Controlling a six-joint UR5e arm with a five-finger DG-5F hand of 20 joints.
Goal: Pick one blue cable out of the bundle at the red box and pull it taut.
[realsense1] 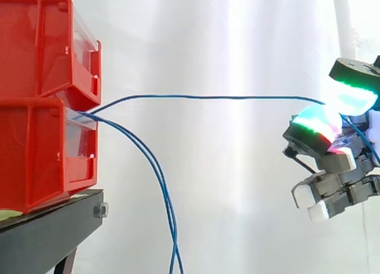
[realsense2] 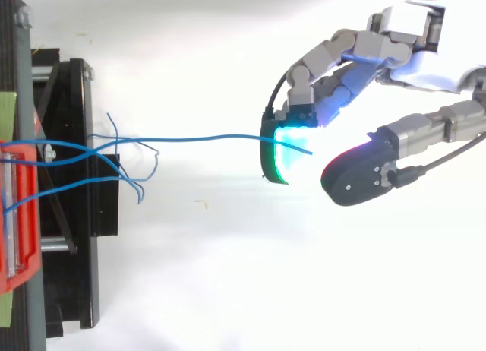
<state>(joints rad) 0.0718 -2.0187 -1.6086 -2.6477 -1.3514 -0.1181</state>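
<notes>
Item: blue cable (realsense1: 208,97), one strand, running nearly level from the lower red box (realsense1: 41,155) at left to the robot hand (realsense2: 338,58) at right. Robot hand: glowing pads (realsense1: 317,121) pinched on the strand, so it stands clear of the bundle. Other cables (realsense1: 160,185): hanging slack below the box front. Tension: judged nearly taut

The hand (realsense2: 414,28) comes in from the right — glowing fingertips (realsense1: 314,123) pinch the blue cable (realsense1: 208,97), other fingers curled.
</notes>
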